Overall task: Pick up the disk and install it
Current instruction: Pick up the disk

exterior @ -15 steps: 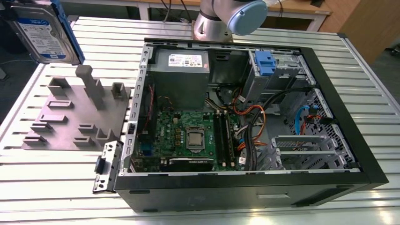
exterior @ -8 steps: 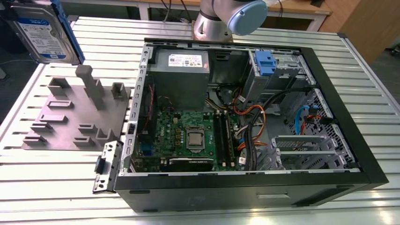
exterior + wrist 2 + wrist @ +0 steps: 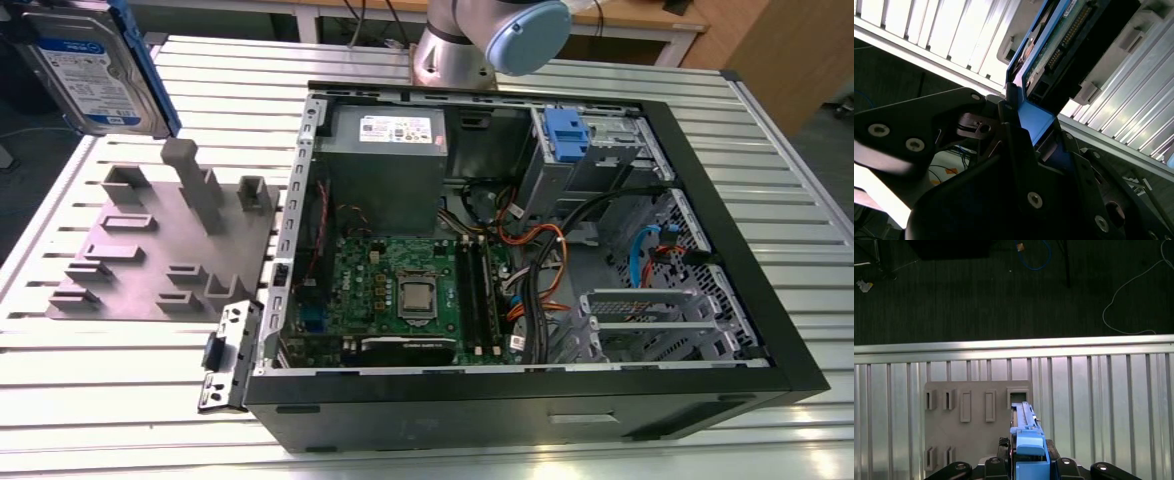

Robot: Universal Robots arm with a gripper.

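Observation:
The disk (image 3: 100, 65), a silver hard drive with a white-and-blue label in a bright blue carrier, hangs in the air at the far corner on the exterior view's left, above the grey fixture plate (image 3: 147, 250). In both wrist views my gripper (image 3: 1030, 460) is shut on the disk's blue carrier (image 3: 1029, 447), its black fingers (image 3: 1014, 135) pressing on either side. The second wrist view shows the disk's connector edge (image 3: 1069, 35) facing the gripper (image 3: 1029, 125). The disk is lifted off the plate and stands edge-on over it.
An open black computer case (image 3: 534, 250) lies on the slatted aluminium table (image 3: 80, 420). Inside are a grey drive cage with a blue tab (image 3: 567, 135), a power supply box (image 3: 387, 135) and a motherboard (image 3: 414, 295). The arm's base (image 3: 461, 40) stands behind the case.

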